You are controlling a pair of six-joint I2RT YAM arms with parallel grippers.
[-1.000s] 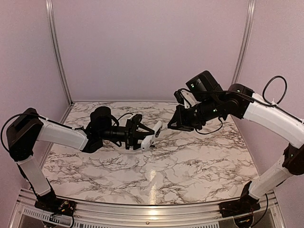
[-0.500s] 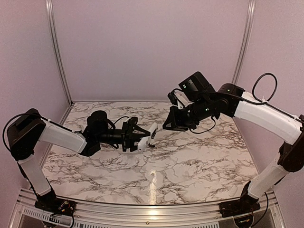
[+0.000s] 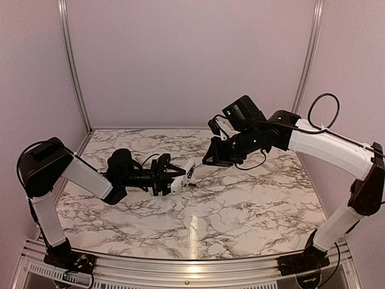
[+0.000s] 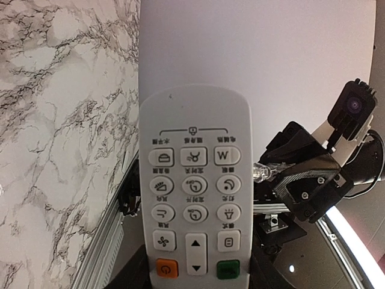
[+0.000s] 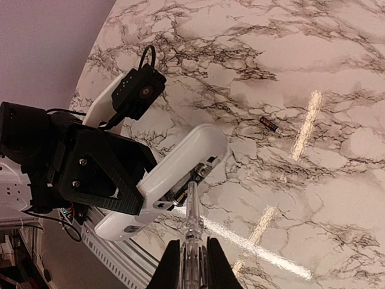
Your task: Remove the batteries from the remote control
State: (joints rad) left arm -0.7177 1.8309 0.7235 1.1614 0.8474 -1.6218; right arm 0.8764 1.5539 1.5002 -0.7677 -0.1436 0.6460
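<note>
My left gripper (image 3: 173, 179) is shut on the white remote control (image 3: 183, 173) and holds it above the table. Its button face fills the left wrist view (image 4: 194, 180). In the right wrist view its back (image 5: 180, 159) is turned up, with the battery compartment (image 5: 194, 179) open and one dark battery inside. A second battery (image 5: 269, 125) lies loose on the marble. My right gripper (image 5: 194, 268) is shut on a clear thin stick (image 5: 192, 223) whose tip sits in the compartment. The stick's tip (image 4: 263, 172) shows beside the remote in the left wrist view.
The marble table (image 3: 240, 205) has a metal rail along its near edge (image 3: 180, 265) and pink walls behind and at the sides. The right arm (image 3: 313, 138) reaches across from the right, and the left arm (image 3: 84, 174) lies low on the left.
The right gripper with the stick has moved left to the remote. The left gripper has drawn the remote slightly left and lower. The stick's tip now meets the compartment.
</note>
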